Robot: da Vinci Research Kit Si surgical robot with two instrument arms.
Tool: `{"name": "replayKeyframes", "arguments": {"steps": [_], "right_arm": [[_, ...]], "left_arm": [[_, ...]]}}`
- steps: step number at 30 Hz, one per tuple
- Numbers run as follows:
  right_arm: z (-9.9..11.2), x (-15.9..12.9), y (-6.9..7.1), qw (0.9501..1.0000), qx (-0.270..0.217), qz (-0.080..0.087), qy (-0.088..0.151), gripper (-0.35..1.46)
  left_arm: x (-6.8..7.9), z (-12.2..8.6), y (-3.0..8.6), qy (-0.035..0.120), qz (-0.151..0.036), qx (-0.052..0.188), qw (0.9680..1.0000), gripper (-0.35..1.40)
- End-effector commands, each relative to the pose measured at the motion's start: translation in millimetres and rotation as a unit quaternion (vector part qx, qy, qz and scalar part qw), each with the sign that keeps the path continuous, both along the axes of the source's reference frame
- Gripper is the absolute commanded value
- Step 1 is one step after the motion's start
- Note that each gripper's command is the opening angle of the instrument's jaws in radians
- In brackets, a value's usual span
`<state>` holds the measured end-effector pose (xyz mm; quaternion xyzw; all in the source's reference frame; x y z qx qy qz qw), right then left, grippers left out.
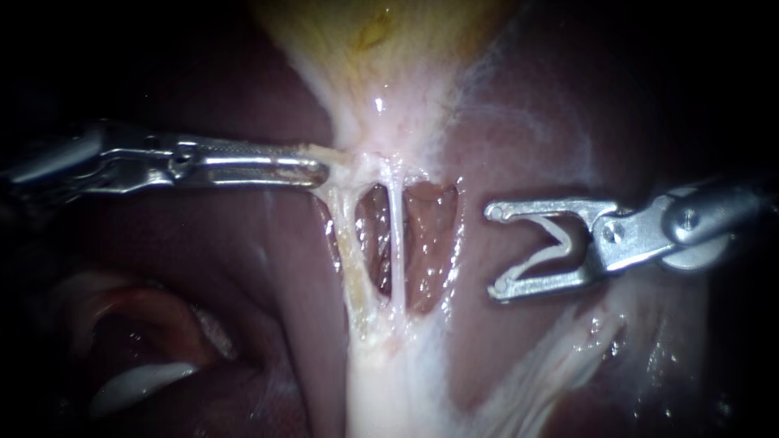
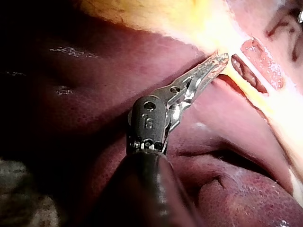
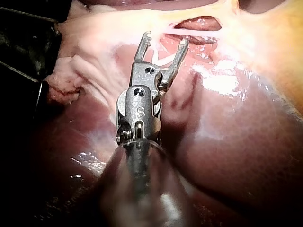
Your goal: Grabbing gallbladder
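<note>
Ideally my left instrument (image 1: 320, 172), jaws clamped on the gallbladder (image 1: 381, 77), pulls gently left; right instrument (image 1: 493, 251) grips a clip (image 1: 535, 258) in wide jaws

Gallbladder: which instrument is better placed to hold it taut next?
Left. The left instrument is shut on the pale edge of the gallbladder; the right instrument carries a clip and stands clear of it.

Gallbladder you face (image 1: 381, 32): mottled ochre yellow
Liver (image 1: 260, 276): dark maroon
Tube (image 1: 397, 243): pale white
Clip (image 1: 535, 261): white
Your left instrument (image 1: 320, 172), right instrument (image 1: 496, 251): silver
</note>
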<state>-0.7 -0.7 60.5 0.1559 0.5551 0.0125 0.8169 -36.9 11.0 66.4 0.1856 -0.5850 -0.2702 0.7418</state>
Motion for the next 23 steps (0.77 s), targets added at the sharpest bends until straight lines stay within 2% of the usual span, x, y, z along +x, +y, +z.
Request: {"name": "replayKeyframes", "arguments": {"steps": [1,8,23], "right_arm": [[0.0,0.0,0.0,1.0000,0.000,0.000,0.000,0.45],[0.0,0.0,0.0,1.0000,0.000,0.000,0.000,0.45],[0.0,0.0,0.0,1.0000,0.000,0.000,0.000,0.45]], "left_arm": [[0.0,-0.4,0.0,-0.003,0.000,0.000,1.0000,-0.35],[0.3,-2.2,0.1,-0.009,-0.007,0.006,0.9999,-0.35],[0.5,-2.0,0.1,-0.009,-0.007,0.006,0.9999,-0.35]]}}
